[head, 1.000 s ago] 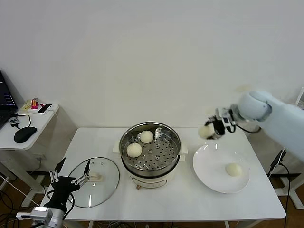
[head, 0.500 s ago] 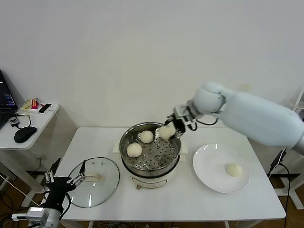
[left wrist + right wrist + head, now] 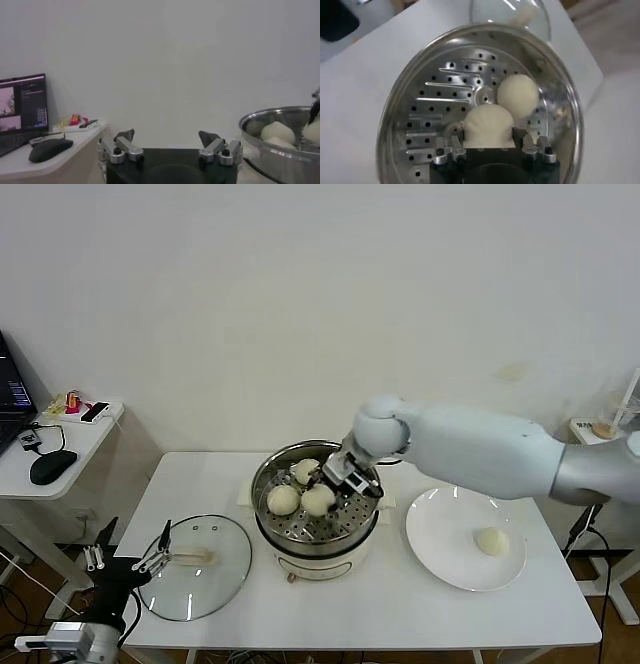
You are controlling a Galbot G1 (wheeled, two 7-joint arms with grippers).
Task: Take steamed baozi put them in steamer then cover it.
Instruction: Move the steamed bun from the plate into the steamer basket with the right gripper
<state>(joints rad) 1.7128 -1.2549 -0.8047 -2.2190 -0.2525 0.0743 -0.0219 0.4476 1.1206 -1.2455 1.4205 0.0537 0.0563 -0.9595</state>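
Note:
The steamer stands mid-table with two baozi on its perforated tray, one at the left and one at the back. My right gripper reaches down into the pot, shut on a third baozi that hangs just above the tray. In the right wrist view this bun fills the space between the fingers, with another baozi beside it. A fourth baozi lies on the white plate. The cover lies flat left of the steamer. My left gripper waits open off the table's left corner.
A side table at the far left carries a mouse, a laptop and small items. The steamer rim shows on one side of the left wrist view. My right arm spans above the plate's back edge.
My right arm has swung left from above the plate with the baozi and lowered it into the steamer. The left gripper has drifted slightly left.

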